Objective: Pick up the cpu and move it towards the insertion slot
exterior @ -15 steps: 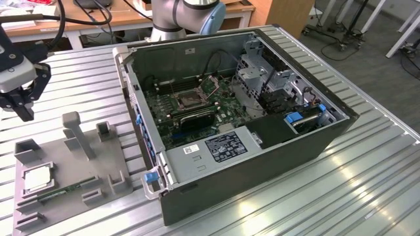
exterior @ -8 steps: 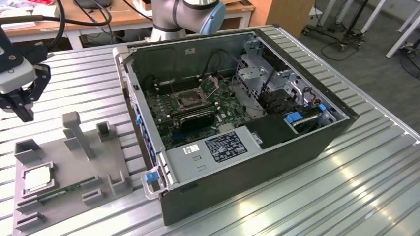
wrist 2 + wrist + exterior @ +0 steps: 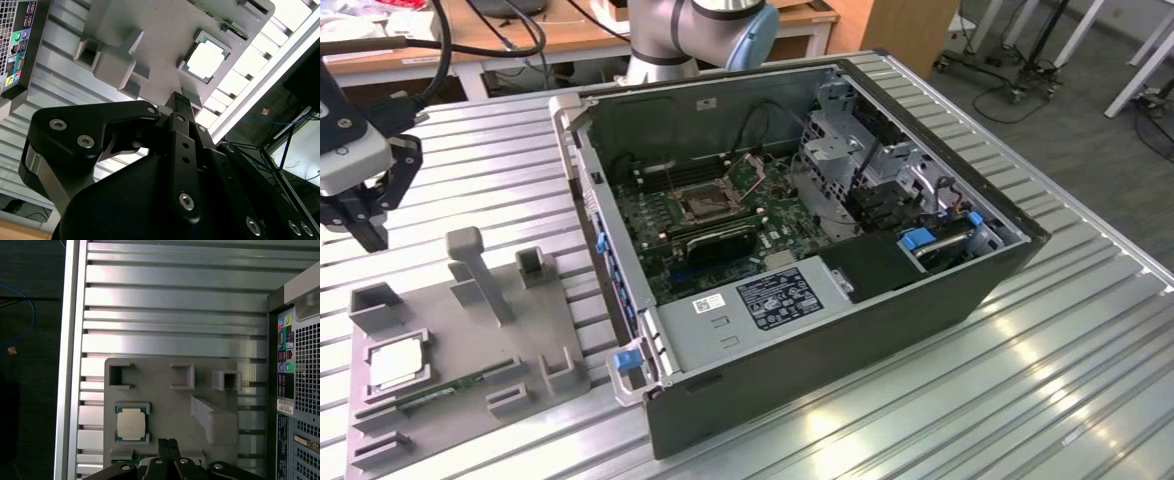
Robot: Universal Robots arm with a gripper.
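Hovering by the grey fixture [image 3: 165, 405], gripper [image 3: 167, 442] pinched closed and empty.
Not touching the cpu [image 3: 131, 423] lying in its pocket; insertion slot [image 3: 704, 205] well apart.

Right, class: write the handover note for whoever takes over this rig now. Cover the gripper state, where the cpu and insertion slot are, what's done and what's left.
Gripper: shut and empty, hanging near the grey fixture plate, not touching the cpu.
Cpu: lies flat in its square pocket on the plate, next to the green memory stick.
Insertion slot: on the green board inside the open computer case, to the exterior view's right of the plate.
Done: nothing yet; the cpu has not been picked up.
Left: the pick-up and the move towards the slot.
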